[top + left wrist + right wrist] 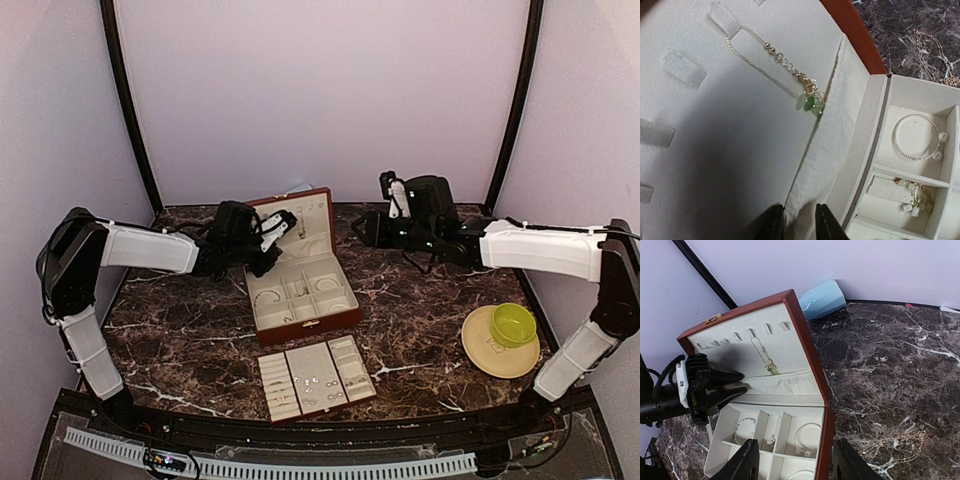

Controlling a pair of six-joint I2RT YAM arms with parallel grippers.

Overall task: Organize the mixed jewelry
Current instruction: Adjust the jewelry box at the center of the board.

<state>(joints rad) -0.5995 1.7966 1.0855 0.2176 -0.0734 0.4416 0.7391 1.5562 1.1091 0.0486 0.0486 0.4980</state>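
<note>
The mixed jewelry shows as tiny shiny pieces [318, 383] in the slots of the cream-lined tray [345, 352] near the front. In the open red-brown box [320, 322], a thin necklace with green beads [809, 103] hangs on the lid lining. A silvery bracelet [914, 137] and a beaded piece [914, 199] lie in its compartments. My left gripper [799, 210] is at the lid's fabric pocket [832, 135], jaws a narrow gap apart, gripping nothing I can see. My right gripper [795, 445] hovers wide open over the box's right side, holding nothing.
A gold chain [900, 447] lies loose on the dark marble table [420, 320] to the right of the box. A light blue cup [822, 299] lies on its side behind the box. A yellow plate [490, 350] holding a green bowl [513, 322] sits at the front right.
</note>
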